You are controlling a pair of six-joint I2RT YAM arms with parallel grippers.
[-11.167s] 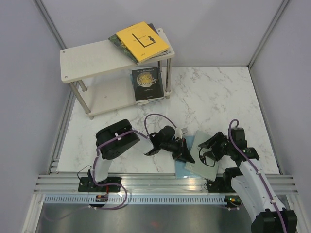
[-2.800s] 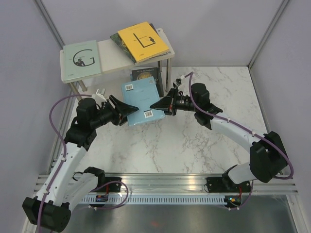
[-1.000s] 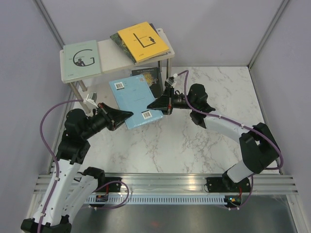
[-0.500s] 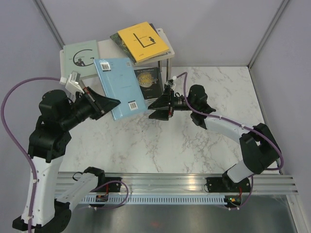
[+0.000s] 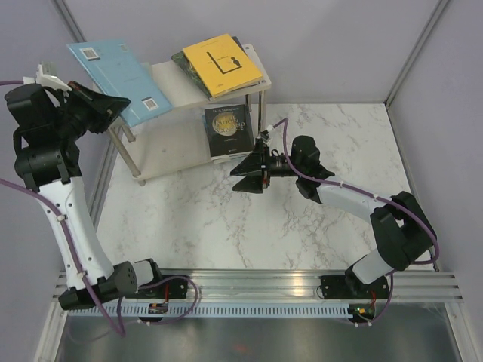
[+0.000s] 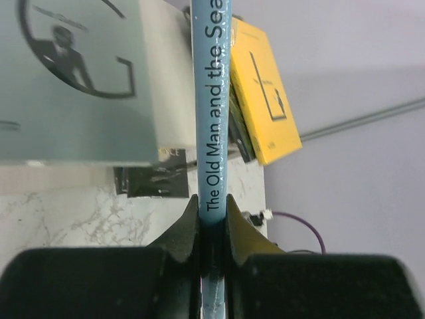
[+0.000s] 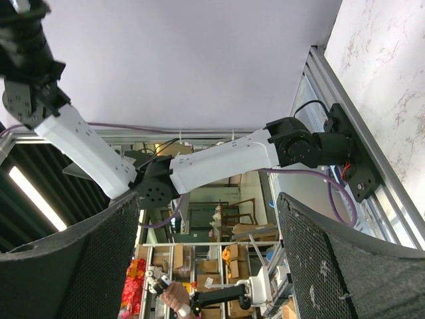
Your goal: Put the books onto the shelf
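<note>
text: "The Old Man and the Sea" | where: spine of blue book (image 6: 211, 100)

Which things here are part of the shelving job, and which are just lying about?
Job: blue book in left end effector, shelf, yellow book, green book beneath it, dark book, grey "G" book.
Lying about: marble table, purple cables, metal rail.

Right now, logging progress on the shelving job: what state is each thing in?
teal-blue book, held above left end of shelf
left gripper, shut on the teal-blue book
right gripper, open, empty
grey-green G book, flat on shelf's top
yellow book, flat atop stack, shelf's top
dark book, flat on shelf's lower tier
</note>
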